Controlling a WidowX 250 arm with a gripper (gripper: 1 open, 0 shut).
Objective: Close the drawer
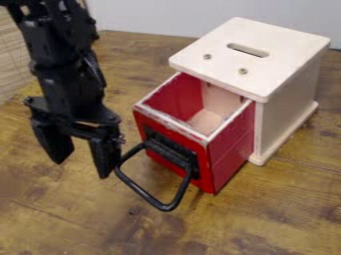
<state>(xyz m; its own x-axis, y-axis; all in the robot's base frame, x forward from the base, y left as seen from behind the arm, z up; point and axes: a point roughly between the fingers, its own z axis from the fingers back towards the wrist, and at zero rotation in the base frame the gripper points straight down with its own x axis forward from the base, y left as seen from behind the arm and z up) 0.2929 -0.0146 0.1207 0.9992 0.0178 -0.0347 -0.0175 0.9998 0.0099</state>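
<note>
The red drawer point(200, 129) stands pulled out of the cream cabinet point(273, 75), its pale wood inside showing. Its red front panel point(170, 157) faces lower left, and the large black loop handle point(150, 184) lies out in front near the table. My gripper point(80, 149) hangs to the left of the drawer, pointing straight down with its two black fingers spread and nothing between them. The right finger point(106, 151) stands just left of the handle's loop, apart from the drawer front.
The cream cabinet has a slot in its top point(248, 48). A wooden table point(266, 214) carries everything. A woven mat or blind point(14, 50) lies at the far left behind the arm.
</note>
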